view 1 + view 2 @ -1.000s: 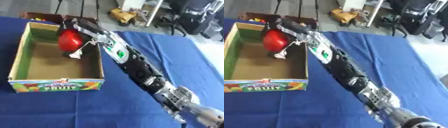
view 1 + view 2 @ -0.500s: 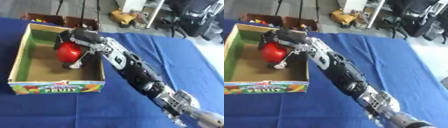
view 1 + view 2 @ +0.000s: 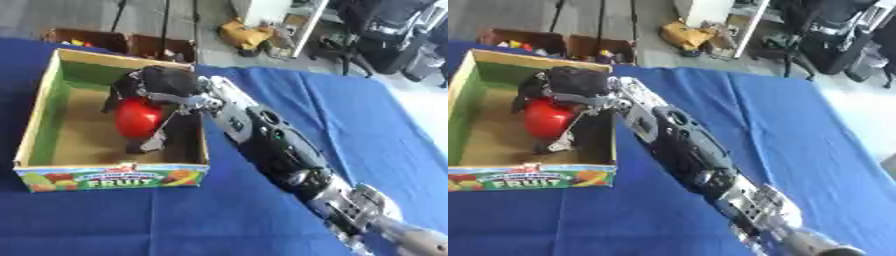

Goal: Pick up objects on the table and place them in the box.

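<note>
A red round object (image 3: 137,116) sits low inside the cardboard fruit box (image 3: 112,176), toward its right wall. My right hand (image 3: 159,84) reaches into the box from the lower right, its fingers curled over the top of the red object and its thumb running down the object's right side. The arm crosses above the box's right wall. My left hand shows in neither view.
The box stands at the left of a blue-covered table (image 3: 306,95). Beyond the far table edge lie low brown crates (image 3: 131,42) on the floor, a yellow thing (image 3: 243,34) and a black office chair (image 3: 385,35).
My right hand has carried the red object down and forward into the box, from near the top edge to close above the box floor. The camera has also shifted.
</note>
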